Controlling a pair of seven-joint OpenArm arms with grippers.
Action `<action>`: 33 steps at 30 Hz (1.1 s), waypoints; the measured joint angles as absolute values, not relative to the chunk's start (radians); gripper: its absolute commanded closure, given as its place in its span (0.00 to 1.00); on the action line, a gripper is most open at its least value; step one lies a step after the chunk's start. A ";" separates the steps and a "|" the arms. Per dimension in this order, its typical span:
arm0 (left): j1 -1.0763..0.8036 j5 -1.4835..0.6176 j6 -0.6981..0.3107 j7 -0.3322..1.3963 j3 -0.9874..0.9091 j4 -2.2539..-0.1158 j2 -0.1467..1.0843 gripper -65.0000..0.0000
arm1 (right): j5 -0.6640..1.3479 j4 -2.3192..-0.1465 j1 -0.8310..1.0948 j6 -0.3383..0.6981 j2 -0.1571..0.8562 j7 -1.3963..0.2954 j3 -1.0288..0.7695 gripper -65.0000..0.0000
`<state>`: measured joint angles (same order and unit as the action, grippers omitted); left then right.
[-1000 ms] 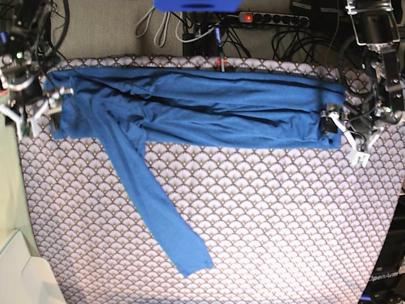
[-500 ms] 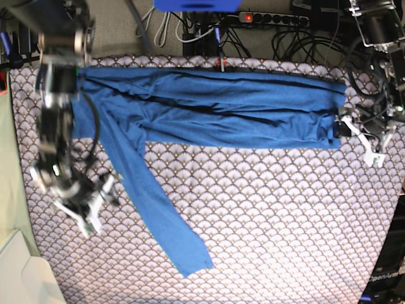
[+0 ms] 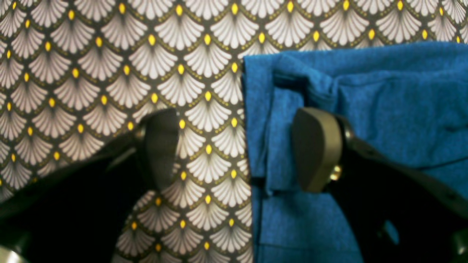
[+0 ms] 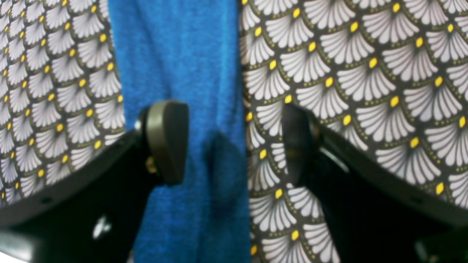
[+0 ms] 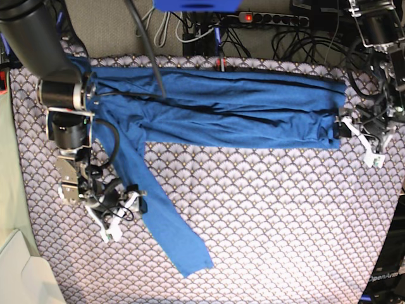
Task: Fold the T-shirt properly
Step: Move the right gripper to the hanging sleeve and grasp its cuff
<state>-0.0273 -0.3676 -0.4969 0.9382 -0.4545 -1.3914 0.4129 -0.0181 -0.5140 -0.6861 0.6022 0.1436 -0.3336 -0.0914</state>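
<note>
We have the T-shirt [image 5: 215, 111] lying as a long folded band across the far side of the worktop [image 5: 285, 221], with one sleeve [image 5: 158, 215] trailing loose and slanting down toward the near edge. We judge the step in hand to be tucking that sleeve in, since the body looks already doubled over while the sleeve is not yet folded. Our right gripper [image 4: 234, 142] hovers low over the sleeve with its fingers [image 4: 166, 140] spread wide: one sits above the blue cloth and the other above the bare tablecloth [image 4: 365, 73], so the sleeve's edge lies between them, not yet pinched. Our left gripper [image 3: 241, 149] waits at the other end of the band, also spread, one finger over the shirt's layered end and the other over the patterned cloth, gripping nothing. The next move, as we see it, calls for the right fingers to drop and close on the sleeve's edge, taking only the sleeve and not the tablecloth under it, then carry it up over the band. The shirt is a soft, matte knit, medium blue, limp and creased into long ridges. The tablecloth is flat, with grey-white scallops and yellow dots.
</note>
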 measured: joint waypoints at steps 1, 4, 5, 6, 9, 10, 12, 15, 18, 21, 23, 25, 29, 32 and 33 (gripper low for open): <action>-0.027 -0.367 -0.492 0.938 -0.455 -1.391 0.413 0.26 | -0.019 -0.510 -0.687 0.602 0.143 -0.331 -0.091 0.38; -0.025 -0.368 -0.495 0.938 -0.455 -1.391 0.413 0.26 | -0.018 -0.511 -0.687 0.602 0.144 -0.328 -0.091 0.38; -0.024 -0.368 -0.495 0.938 -0.455 -1.391 0.413 0.26 | -0.019 -0.511 -0.687 0.602 0.145 -0.328 -0.091 0.38; -0.019 -0.368 -0.495 0.939 -0.455 -1.391 0.412 0.26 | -0.019 -0.511 -0.687 0.602 0.147 -0.329 -0.091 0.38; 0.012 -0.364 -0.495 0.938 -0.455 -1.391 0.413 0.26 | -0.018 -0.510 -0.690 0.602 0.162 -0.327 -0.091 0.38; 0.025 -0.366 -0.495 0.938 -0.455 -1.391 0.413 0.26 | -0.019 -0.511 -0.693 0.602 0.168 -0.327 -0.091 0.38; 0.038 -0.368 -0.495 0.934 -0.455 -1.391 0.413 0.26 | -0.018 -0.511 -0.698 0.601 0.177 -0.327 -0.091 0.38; 0.031 -0.368 -0.495 0.935 -0.455 -1.391 0.413 0.26 | -0.019 -0.511 -0.695 0.599 0.172 -0.327 -0.093 0.38; 0.031 -0.368 -0.495 0.939 -0.455 -1.391 0.413 0.26 | -0.019 -0.510 -0.686 0.599 0.159 -0.328 -0.093 0.38; 0.031 -0.368 -0.495 0.939 -0.455 -1.391 0.413 0.26 | -0.019 -0.509 -0.684 0.599 0.140 -0.327 -0.093 0.38; 0.028 -0.368 -0.495 0.938 -0.455 -1.391 0.412 0.26 | -0.018 -0.509 -0.684 0.599 0.138 -0.306 -0.093 0.38; 0.027 -0.368 -0.495 0.939 -0.455 -1.391 0.413 0.26 | -0.018 -0.509 -0.684 0.599 0.141 -0.283 -0.093 0.38; 0.022 -0.368 -0.495 0.938 -0.455 -1.391 0.413 0.26 | -0.018 -0.509 -0.670 0.598 0.143 -0.252 -0.093 0.38; 0.010 -0.368 -0.495 0.939 -0.455 -1.391 0.413 0.26 | -0.018 -0.509 -0.647 0.598 0.143 -0.242 -0.093 0.38; 0.009 -0.367 -0.495 0.939 -0.455 -1.391 0.413 0.26 | -0.018 -0.508 -0.638 0.599 0.143 -0.243 -0.093 0.39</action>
